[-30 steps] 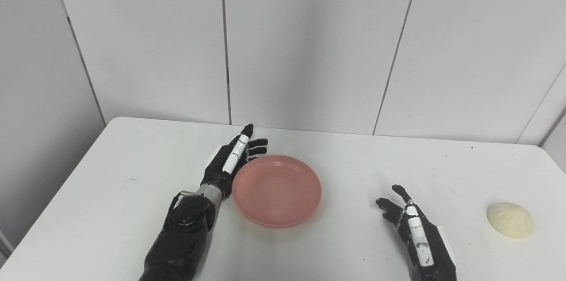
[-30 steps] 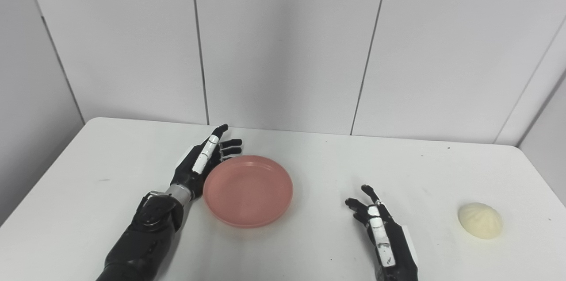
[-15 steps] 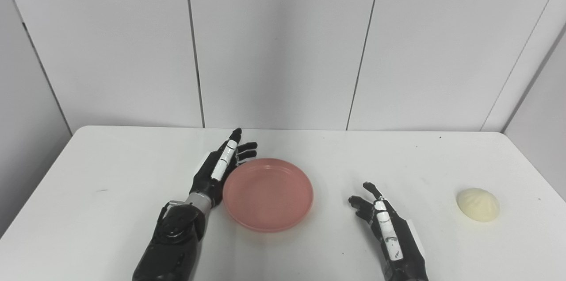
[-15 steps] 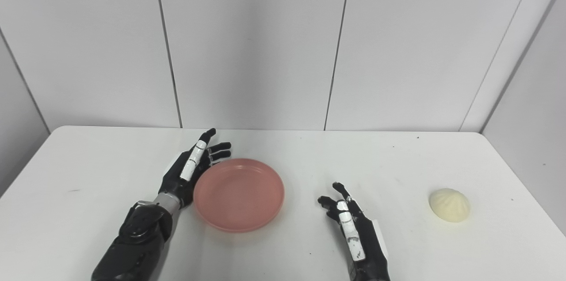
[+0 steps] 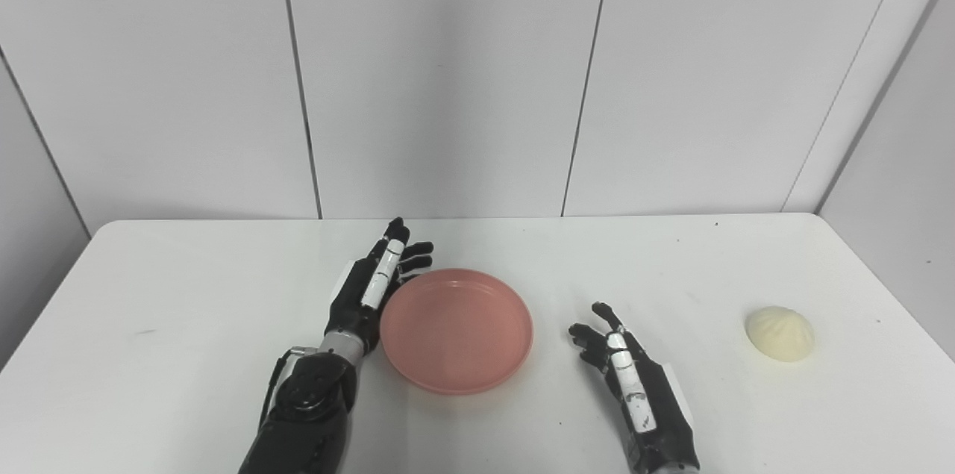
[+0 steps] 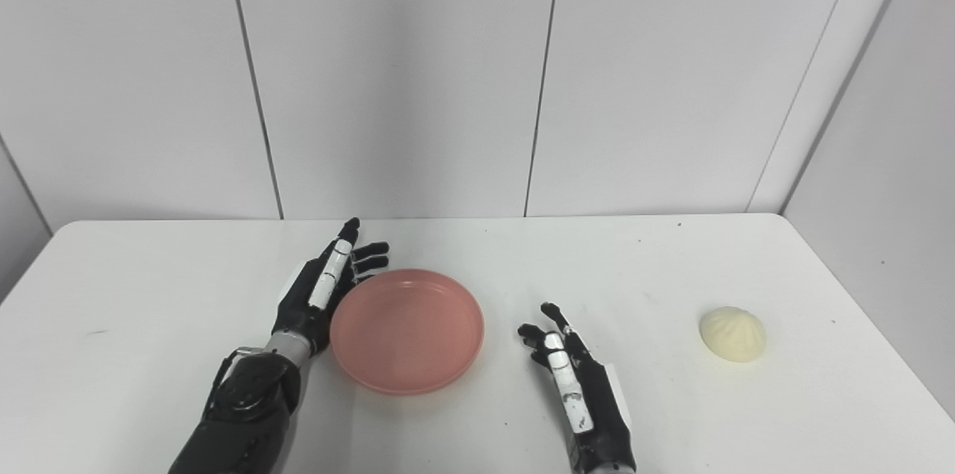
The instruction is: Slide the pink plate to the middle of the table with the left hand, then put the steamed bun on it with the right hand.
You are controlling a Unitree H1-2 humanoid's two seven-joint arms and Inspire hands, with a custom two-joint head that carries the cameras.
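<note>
Right hand (image 5: 634, 392): near edge, fingers spread, holding nothing; unmoved.
Left hand (image 5: 371, 287): fingers wide, still flat against plate's left rim.
Pink plate (image 5: 456, 330): mid-surface; it has slid right, so slide looks nearly finished.
Steamed bun (image 5: 780, 334): far right, untouched; next step.

— Any writing to read here, a label or a number?

— None that can be read. The pink plate (image 5: 456, 330) is plain, with no print on its rim or its face.

— And the steamed bun (image 5: 780, 334)?

— Only pleats on its top, no mark.

— The hands?

— The left hand (image 5: 371, 287) and the right hand (image 5: 634, 392) carry white strips along the fingers; if anything is printed there, it is too small to tell.

— The table (image 5: 186, 325), the wall panels (image 5: 448, 71)?

— A few dark specks on the table, bare seams on the wall panels. No sign, no brand.
</note>
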